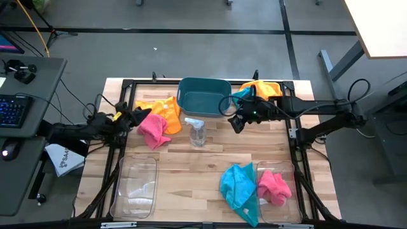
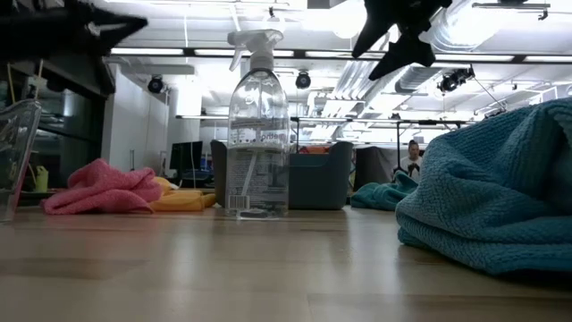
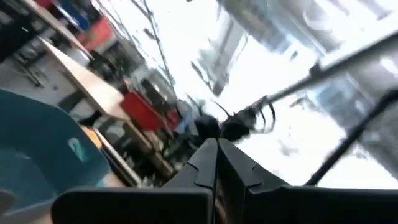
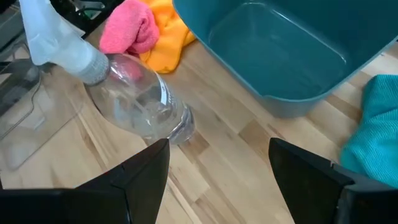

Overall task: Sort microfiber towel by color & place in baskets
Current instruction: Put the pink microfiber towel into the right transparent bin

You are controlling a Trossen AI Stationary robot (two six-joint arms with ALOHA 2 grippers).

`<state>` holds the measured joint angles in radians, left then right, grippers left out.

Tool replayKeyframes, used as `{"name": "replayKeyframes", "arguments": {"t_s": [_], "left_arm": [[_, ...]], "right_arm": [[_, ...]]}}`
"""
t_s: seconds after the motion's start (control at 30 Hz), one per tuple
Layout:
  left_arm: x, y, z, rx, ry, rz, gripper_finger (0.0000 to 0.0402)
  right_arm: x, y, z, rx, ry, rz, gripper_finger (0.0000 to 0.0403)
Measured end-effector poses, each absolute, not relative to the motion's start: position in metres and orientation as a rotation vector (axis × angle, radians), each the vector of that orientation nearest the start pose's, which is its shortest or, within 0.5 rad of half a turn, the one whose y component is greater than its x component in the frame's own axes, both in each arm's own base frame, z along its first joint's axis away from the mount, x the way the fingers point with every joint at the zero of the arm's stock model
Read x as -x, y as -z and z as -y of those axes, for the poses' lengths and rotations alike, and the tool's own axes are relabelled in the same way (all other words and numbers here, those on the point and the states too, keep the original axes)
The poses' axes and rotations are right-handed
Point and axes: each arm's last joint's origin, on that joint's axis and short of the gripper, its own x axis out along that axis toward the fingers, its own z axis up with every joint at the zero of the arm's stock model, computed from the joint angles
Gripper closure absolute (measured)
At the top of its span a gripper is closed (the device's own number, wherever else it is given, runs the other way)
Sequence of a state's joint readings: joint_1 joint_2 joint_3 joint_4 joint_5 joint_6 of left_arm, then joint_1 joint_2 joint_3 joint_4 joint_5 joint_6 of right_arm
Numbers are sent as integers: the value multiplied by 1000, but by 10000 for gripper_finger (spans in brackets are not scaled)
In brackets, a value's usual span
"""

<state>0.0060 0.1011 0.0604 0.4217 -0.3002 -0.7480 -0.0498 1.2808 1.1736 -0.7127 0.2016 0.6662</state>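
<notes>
Now, near edge: clear basket [image 1: 135, 186] at the left corner, bare; second clear basket [image 1: 277, 194] at the right corner, holding a pink towel [image 1: 275, 186]; teal towel [image 1: 238, 187] draped against its left wall.
Middle: spray bottle [image 1: 196, 131] upright.
Left side: left gripper [image 1: 131, 118] with fingers closed, holding nothing, beside another pink towel [image 1: 153, 130] and an orange towel [image 1: 163, 109].
Far edge: dark teal basket [image 1: 204, 97], bare inside.
Far right: right gripper [image 4: 217, 165] spread wide, holding nothing, raised near the teal basket's right wall; teal and orange towels [image 1: 257, 90] behind it.
</notes>
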Motion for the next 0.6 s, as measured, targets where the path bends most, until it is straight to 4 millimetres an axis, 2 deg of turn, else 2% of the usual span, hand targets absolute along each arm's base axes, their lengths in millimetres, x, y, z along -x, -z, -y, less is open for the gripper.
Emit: {"name": "replayKeyframes", "arguments": {"t_s": [0.1, 0.23, 0.3, 0.37, 0.43, 0.6], "left_arm": [[-101, -240, -8, 735, -149, 344, 384], [-115, -266, -6, 603, -231, -98, 341], [-116, -272, -6, 550, -297, -352, 314], [-115, -268, -6, 518, -369, -600, 286], [-116, -258, -5, 538, -429, -768, 260], [-126, -230, 4, 608, -461, -950, 212]], "right_arm": [[-259, -320, 22, -547, 511, -706, 132], [-255, -317, 35, -549, 573, -733, 132], [-250, -314, 41, -533, 602, -781, 132], [-245, -311, 46, -515, 632, -829, 132], [-240, -309, 50, -494, 660, -874, 132], [-233, -305, 54, -449, 678, -966, 132]]}}
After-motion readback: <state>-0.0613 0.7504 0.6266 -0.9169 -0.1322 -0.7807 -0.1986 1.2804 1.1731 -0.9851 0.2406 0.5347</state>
